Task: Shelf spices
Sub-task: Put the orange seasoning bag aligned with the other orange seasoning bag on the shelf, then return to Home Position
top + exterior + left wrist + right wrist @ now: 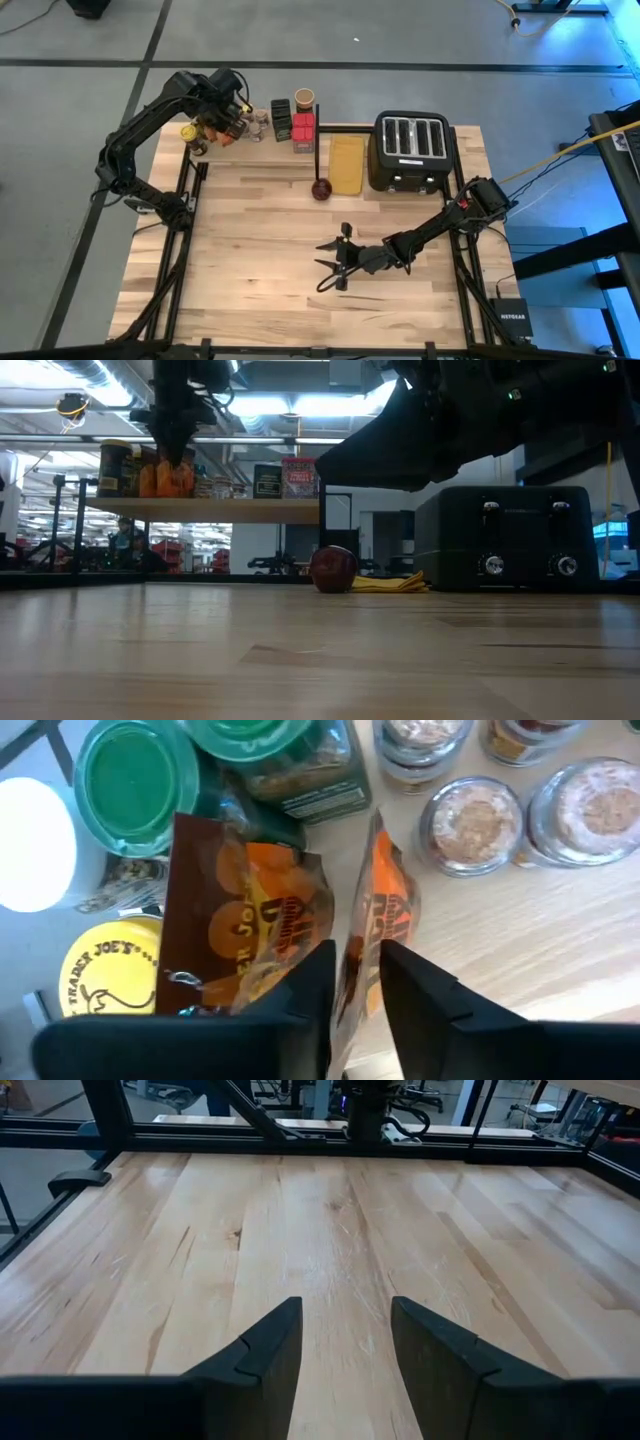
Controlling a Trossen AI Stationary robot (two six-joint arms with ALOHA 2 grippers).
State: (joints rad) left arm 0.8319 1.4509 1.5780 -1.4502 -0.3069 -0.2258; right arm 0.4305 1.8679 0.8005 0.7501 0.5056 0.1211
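Orange-brown spice packet upright on the shelf, edge-on between left gripper's clasping jaws.

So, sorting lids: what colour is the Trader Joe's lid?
Yellow; the Trader Joe's lid shows best in the left wrist view.

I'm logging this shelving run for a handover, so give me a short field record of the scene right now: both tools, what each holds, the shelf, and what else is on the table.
left tool: over the shelf's left end, fingers around an upright orange-brown spice packet
second packet: upright, just beside it
shelf: raised plank with jars, tins and boxes
right tool: open, empty, low over bare tabletop
also on table: black toaster, dark red round object, yellow cloth
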